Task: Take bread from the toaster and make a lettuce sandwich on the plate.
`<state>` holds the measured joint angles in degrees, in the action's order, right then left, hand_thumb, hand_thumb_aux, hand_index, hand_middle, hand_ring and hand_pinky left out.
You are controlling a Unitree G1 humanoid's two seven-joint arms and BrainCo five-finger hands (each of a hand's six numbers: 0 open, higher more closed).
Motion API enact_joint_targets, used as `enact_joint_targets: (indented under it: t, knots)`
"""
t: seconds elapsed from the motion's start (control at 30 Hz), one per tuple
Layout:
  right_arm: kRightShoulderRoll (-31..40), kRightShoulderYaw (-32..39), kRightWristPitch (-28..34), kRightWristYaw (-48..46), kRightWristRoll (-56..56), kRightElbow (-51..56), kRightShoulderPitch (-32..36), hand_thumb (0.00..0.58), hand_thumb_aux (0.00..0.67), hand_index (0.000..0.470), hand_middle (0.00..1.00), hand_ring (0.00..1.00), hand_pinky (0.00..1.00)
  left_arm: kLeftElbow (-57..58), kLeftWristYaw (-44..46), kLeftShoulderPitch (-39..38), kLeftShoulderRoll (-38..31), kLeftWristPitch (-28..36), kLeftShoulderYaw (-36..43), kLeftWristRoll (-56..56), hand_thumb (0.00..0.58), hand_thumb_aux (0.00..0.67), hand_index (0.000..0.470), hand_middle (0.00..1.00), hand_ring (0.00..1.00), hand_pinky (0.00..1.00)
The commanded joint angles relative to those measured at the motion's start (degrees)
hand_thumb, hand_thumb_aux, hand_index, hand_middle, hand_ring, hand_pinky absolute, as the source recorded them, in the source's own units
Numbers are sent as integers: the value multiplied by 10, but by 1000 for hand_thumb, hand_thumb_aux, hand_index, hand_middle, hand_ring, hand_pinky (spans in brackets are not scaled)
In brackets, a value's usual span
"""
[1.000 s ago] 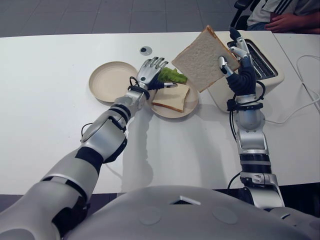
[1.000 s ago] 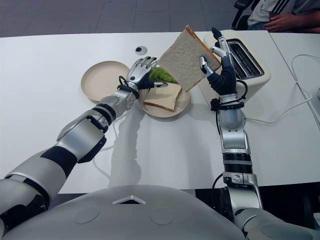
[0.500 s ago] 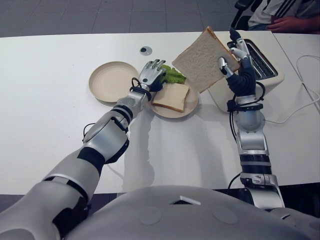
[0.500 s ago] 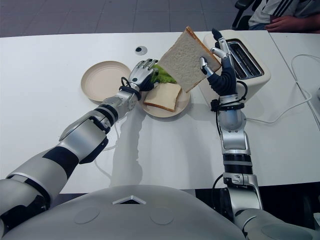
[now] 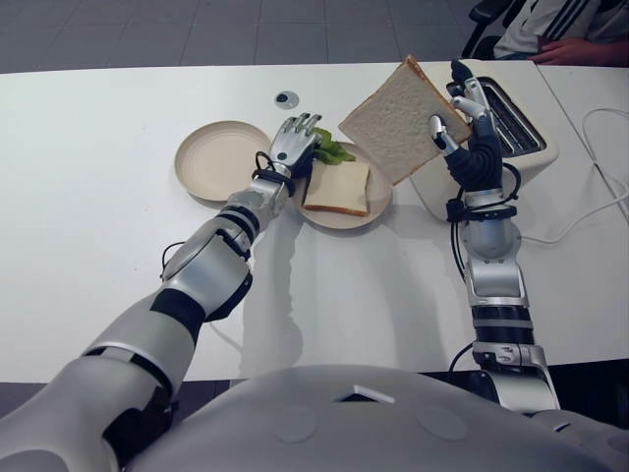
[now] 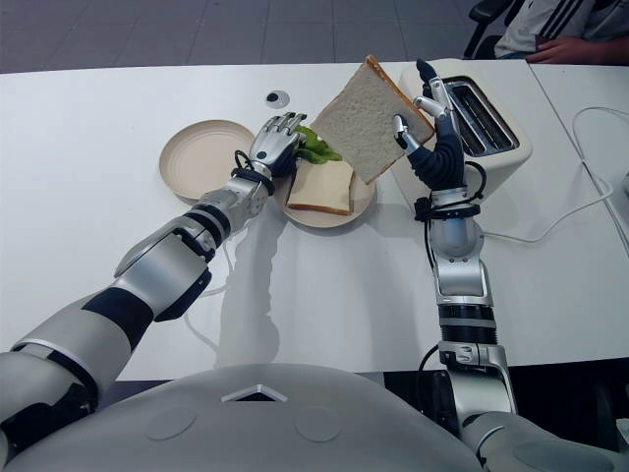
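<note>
Here, nearest on the table (image 5: 118,246), the plate (image 5: 339,226) is carrying the bottom slice (image 5: 337,189), which is lying flat with its crust edges roughly square to the table edge. The left hand (image 5: 295,140) is resting at the plate's far left rim, right against the lettuce (image 5: 332,150). Whether it is gripping the leaf or merely touching it, I cannot tell.

The lettuce is sitting on the far rim, just behind the bottom slice and only slightly overlapping it, if at all. Its length is running across, from the left hand toward the right. So the leaf is lying to the right of that hand, and the bread it belongs on is lying nearer and to the right again. The left hand is by far the closer one, and I judge the placing to be its job.

Above and to the right, the right hand (image 5: 472,138) is pinching the top slice (image 5: 398,118) by its right edge and holding it tilted, one corner up, over the plate's far right side. It is hanging well clear of the bottom slice. Behind it the toaster (image 5: 521,128) is standing with its slots facing up.

An empty plate (image 5: 221,162) is lying left of the left hand, and a small disc (image 5: 286,98) is lying farther back. No readable writing is showing on anything.
</note>
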<state>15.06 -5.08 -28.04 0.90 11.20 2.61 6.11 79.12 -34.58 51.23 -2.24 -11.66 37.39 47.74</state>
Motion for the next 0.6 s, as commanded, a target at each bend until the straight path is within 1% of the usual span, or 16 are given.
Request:
enact_joint_targets:
  t: [0.03,0.17,0.3,0.47,0.6]
  knots:
    - [-3,-3,0,1,-10,0,0,580,670,470,12,12,12,-5,-26,2,-7,-20,-16,-15,580,670,470,0,0,0]
    - [-5,-1,1,2,-9,0,1,580,670,470,8,8,8,-16,-51,-6,-14,-56,-31,-27,580,670,470,0,0,0]
    - [-8,1,1,3,-8,-1,2,580,670,470,4,4,4,-24,-56,-22,-16,-84,-33,-29,580,670,470,0,0,0]
    - [-6,-2,7,0,-10,-8,10,580,670,470,8,8,8,-35,-55,-55,-11,-112,-14,-12,580,670,470,0,0,0]
    - [-3,-4,13,-2,-12,-8,22,580,670,470,12,12,12,-48,-67,-81,-17,-122,2,-3,580,670,470,0,0,0]
